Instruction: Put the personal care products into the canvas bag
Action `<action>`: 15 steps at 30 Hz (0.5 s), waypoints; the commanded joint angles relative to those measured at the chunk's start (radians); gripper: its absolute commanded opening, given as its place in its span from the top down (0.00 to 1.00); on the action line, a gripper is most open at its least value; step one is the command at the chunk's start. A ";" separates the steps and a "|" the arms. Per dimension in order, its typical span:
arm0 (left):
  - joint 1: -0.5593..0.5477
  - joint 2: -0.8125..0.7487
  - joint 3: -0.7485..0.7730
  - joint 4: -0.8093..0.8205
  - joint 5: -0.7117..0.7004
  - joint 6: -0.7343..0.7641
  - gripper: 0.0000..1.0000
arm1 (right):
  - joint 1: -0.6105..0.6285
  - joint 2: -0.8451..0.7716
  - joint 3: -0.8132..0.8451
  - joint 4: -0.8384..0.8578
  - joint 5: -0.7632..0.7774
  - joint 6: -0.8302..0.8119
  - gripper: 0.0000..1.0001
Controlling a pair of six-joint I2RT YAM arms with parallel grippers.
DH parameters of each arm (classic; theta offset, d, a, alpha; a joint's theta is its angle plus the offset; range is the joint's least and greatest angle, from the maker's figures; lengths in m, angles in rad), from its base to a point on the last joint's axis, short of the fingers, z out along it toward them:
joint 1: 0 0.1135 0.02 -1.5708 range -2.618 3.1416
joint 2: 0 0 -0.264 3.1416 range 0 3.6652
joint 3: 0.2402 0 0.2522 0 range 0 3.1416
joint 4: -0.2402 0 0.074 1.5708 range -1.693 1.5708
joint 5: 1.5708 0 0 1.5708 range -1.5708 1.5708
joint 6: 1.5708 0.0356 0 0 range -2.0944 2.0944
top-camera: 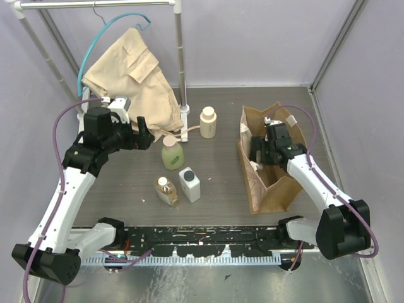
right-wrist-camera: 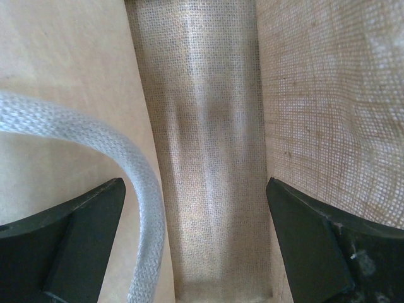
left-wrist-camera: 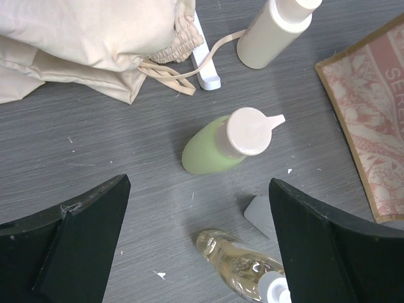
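Currently left hand [left-wrist-camera: 199,189] spread above green bottle [left-wrist-camera: 211,151]; right hand [right-wrist-camera: 197,214] spread, seemingly inside canvas bag [top-camera: 273,189].

Top view overlooks the desk [top-camera: 221,161]. Left wrist faces down near the green bottle [left-wrist-camera: 205,153]; right wrist, inside the canvas bag [right-wrist-camera: 208,126].

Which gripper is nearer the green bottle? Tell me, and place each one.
Left. The left gripper hangs open just left of the green bottle. The right gripper is open at the mouth of the canvas bag, across the table from the bottle.
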 commanded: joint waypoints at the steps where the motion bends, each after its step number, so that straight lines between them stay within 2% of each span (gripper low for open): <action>1: -0.001 -0.006 -0.010 -0.008 0.008 -0.004 0.02 | 0.073 -0.021 -0.003 0.020 0.007 0.014 0.00; 8: 0.000 0.029 0.003 0.002 0.023 -0.005 0.02 | 0.171 -0.037 0.002 -0.005 -0.043 0.030 0.00; 15: 0.000 0.027 0.013 -0.001 0.015 0.000 0.02 | 0.190 -0.115 0.102 -0.091 0.083 0.006 0.00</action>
